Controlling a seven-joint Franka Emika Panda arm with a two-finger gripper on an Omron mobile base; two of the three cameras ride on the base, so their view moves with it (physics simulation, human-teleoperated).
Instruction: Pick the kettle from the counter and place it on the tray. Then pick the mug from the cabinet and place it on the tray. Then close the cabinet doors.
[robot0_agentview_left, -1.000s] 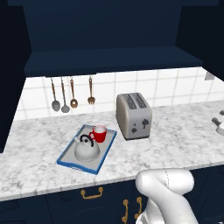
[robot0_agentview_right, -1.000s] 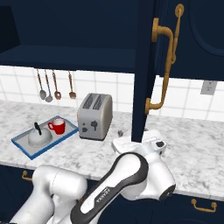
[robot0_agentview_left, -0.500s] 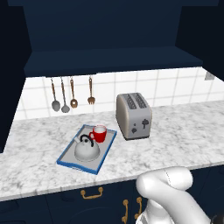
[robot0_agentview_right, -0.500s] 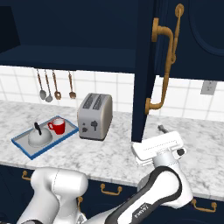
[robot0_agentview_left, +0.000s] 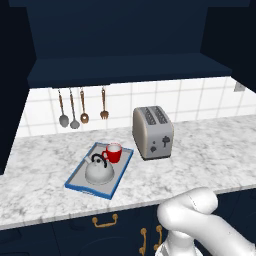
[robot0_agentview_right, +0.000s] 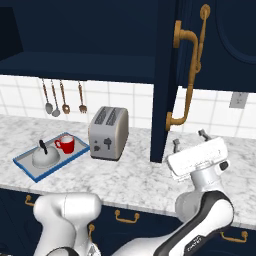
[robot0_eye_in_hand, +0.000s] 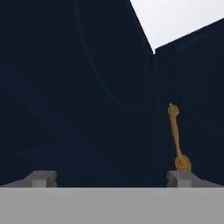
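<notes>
The silver kettle (robot0_agentview_left: 99, 171) (robot0_agentview_right: 44, 156) and the red mug (robot0_agentview_left: 113, 152) (robot0_agentview_right: 66, 145) both stand on the blue-rimmed tray (robot0_agentview_left: 76, 182) (robot0_agentview_right: 26, 170) on the marbled counter (robot0_agentview_left: 45, 200) (robot0_agentview_right: 135, 180). Above it the navy cabinet (robot0_agentview_left: 125, 70) is open. Its right cabinet door (robot0_agentview_right: 167, 75) swings out toward me, brass handle (robot0_agentview_right: 190, 80) (robot0_eye_in_hand: 176, 138) on its face. My gripper (robot0_agentview_right: 189, 139) (robot0_eye_in_hand: 109, 178) is open with nothing in it, pointing up just below that door's lower edge and handle. In the hand view the door panel (robot0_eye_in_hand: 87, 87) is close ahead.
A silver toaster (robot0_agentview_left: 152, 132) (robot0_agentview_right: 108, 132) stands right of the tray. Several utensils (robot0_agentview_left: 80, 107) (robot0_agentview_right: 62, 97) hang on the tiled wall. The left cabinet door (robot0_agentview_left: 10, 90) hangs open at the left edge. Navy drawers with brass handles (robot0_agentview_right: 125, 216) run under the counter.
The hand has swung right along the counter front and tipped upward under the open right door. Jaws stay open. Kettle, mug and tray have not moved.
</notes>
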